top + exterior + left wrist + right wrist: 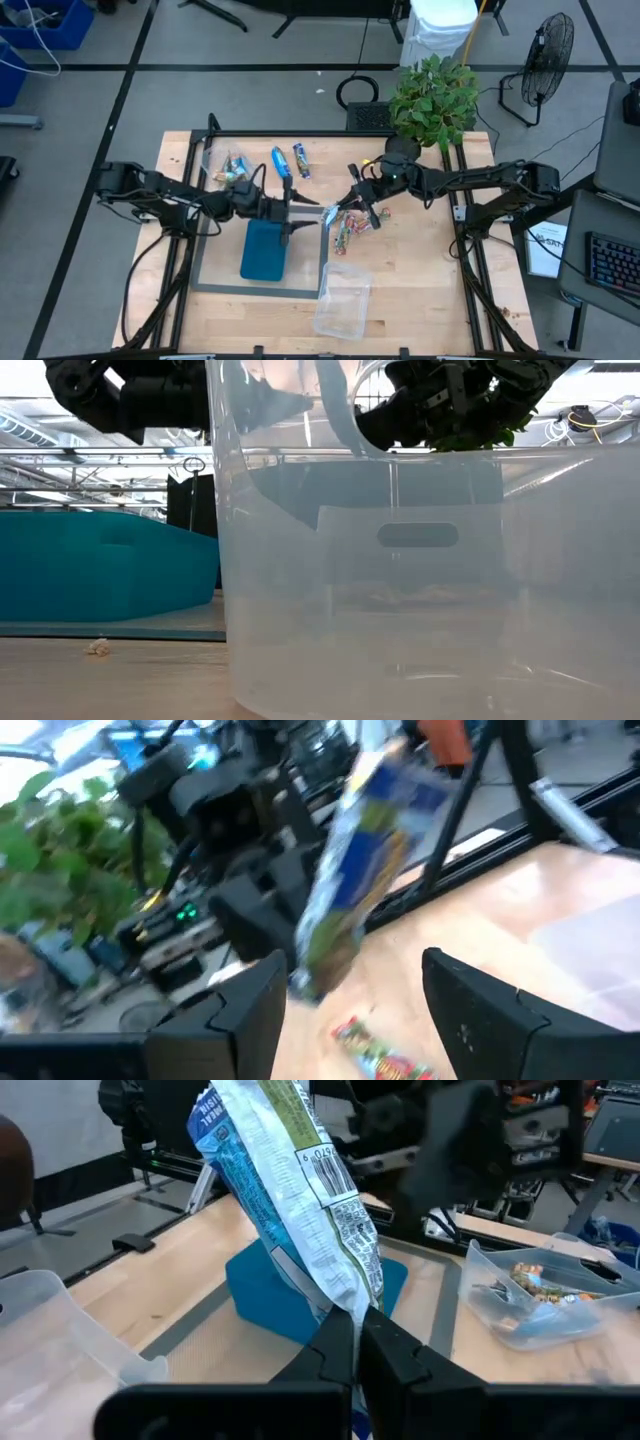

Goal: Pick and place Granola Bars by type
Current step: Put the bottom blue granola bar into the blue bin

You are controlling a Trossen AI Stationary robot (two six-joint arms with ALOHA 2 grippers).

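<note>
While the left gripper [350, 1010] stands wide apart just beside it, the right gripper [357, 1342] pinches a crinkled blue-and-green foil granola bar [290, 1190] upright above the table, near the teal tray [260, 1295].

A tray [264, 250] is set near the middle of the table [420, 300], with two bars [291, 160] laid side by side behind it toward the far edge. A tub [222, 166] holding more bars is placed to the left of that pair, near the far-left corner, while a second tub [343, 298] is found to the right of the tray, by the near edge. A pile of bars [352, 226] is scattered between the tray and the right edge, and a potted plant [432, 98] is stood at the far-right corner.
</note>
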